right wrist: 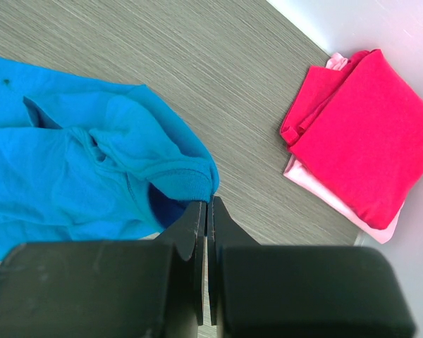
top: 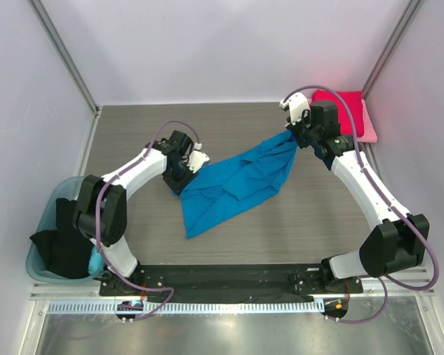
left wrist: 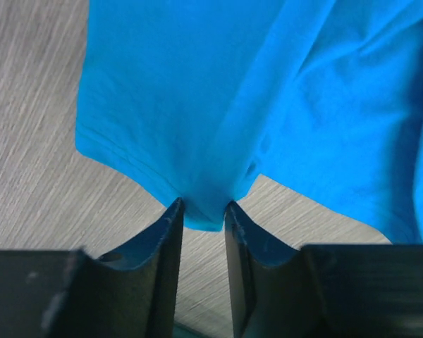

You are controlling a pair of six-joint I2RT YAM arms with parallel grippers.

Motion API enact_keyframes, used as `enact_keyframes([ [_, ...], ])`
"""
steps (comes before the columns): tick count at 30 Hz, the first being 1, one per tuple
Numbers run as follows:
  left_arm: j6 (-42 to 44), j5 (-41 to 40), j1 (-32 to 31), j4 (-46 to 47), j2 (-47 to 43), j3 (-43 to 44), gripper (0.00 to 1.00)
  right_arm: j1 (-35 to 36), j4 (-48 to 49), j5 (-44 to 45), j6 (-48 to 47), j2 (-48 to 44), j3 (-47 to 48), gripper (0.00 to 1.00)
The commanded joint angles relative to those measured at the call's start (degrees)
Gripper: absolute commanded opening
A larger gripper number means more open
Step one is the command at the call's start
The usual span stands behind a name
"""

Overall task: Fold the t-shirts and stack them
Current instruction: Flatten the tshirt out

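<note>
Blue t-shirt (top: 237, 185) hangs between left gripper (left wrist: 201, 208) and right gripper (right wrist: 208, 205), the right pinching a thin edge, the left still closing on one; a hard tug could slip the right one's hold.

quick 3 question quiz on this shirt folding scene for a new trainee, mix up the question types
1. True or false: the red shirt lies folded on top of the pink shirt, at the far right corner of the table.
2. What is the right gripper shut on? A) the blue shirt B) the red shirt C) nothing
3. Fill in the blank: the black shirt sits in the teal ___ at the near left.

Key: 1 true; 2 A; 3 tub
</note>
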Motion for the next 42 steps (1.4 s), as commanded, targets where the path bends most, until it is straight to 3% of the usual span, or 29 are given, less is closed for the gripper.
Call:
enact_keyframes([
  [1,0.1,-1.0,0.0,1.8,0.4,2.4,0.29,-0.3,2.5,-0.3,0.5,-1.3,1.0,0.01],
  [12,0.5,-0.7,0.2,-0.7,-1.9,2.0,0.07,-0.4,3.1,-0.3,0.5,-1.2,0.6,0.01],
  [17,2.2,-1.2,0.1,-2.2,-5.3,0.5,0.05,-0.4,3.5,-0.5,0.5,-1.2,0.2,0.01],
  [23,1.3,-1.0,0.1,-2.5,-3.8,-0.5,0.11,-0.4,4.0,-0.9,1.1,-0.8,0.2,0.01],
  [27,1.3,-0.6,0.1,-1.9,-2.8,-1.3,0.0,-0.4,4.0,-0.8,1.1,-1.3,0.2,0.01],
  [29,1.1,-0.3,0.1,-2.2,-2.5,-1.2,0.0,-0.4,4.0,-0.8,1.2,-1.8,-0.1,0.01],
  [38,1.0,-1.8,0.2,-2.5,-5.2,-1.6,0.01,-0.4,4.0,-0.8,1.1,-3.6,-1.9,0.01],
  [40,0.7,-2.3,0.2,-2.3,-6.2,-1.5,0.21,-0.4,4.0,-0.8,1.2,-3.7,-1.8,0.01],
  [42,0.3,-2.5,0.2,-2.3,-6.4,-1.5,0.28,-0.4,4.0,-0.9,1.2,-3.7,-1.8,0.01],
])
